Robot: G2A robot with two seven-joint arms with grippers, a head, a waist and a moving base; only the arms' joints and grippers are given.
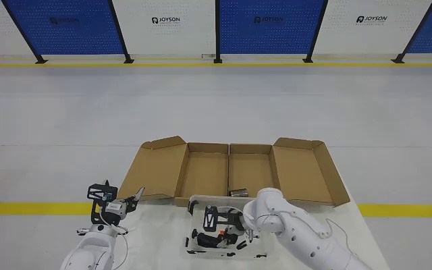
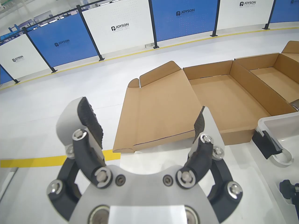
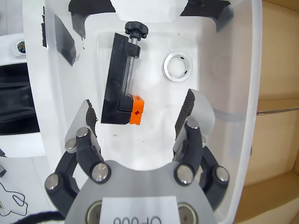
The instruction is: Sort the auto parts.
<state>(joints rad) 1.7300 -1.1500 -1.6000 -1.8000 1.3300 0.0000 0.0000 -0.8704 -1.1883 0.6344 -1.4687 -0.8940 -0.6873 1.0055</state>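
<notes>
A clear plastic bin (image 3: 255, 47) holds a black screw clamp with an orange block (image 3: 120, 80) and a silver metal ring (image 3: 178, 65). My right gripper (image 3: 140, 110) hangs open well above the bin's floor, nothing between its fingers, the clamp's orange end just ahead of it. In the top view the bin (image 1: 194, 202) sits at the table's front, just before an open two-compartment cardboard box (image 1: 206, 175). A small metal cylinder (image 1: 237, 192) lies in the right compartment near its front wall. My left gripper (image 2: 144, 115) is open and empty, to the left of the bin.
The box's flaps (image 1: 154, 169) are spread open on both sides. The left compartment (image 2: 224, 94) is bare cardboard. White tabletop lies around my left gripper (image 1: 128, 201). The clamp's black knob shows inside the bin.
</notes>
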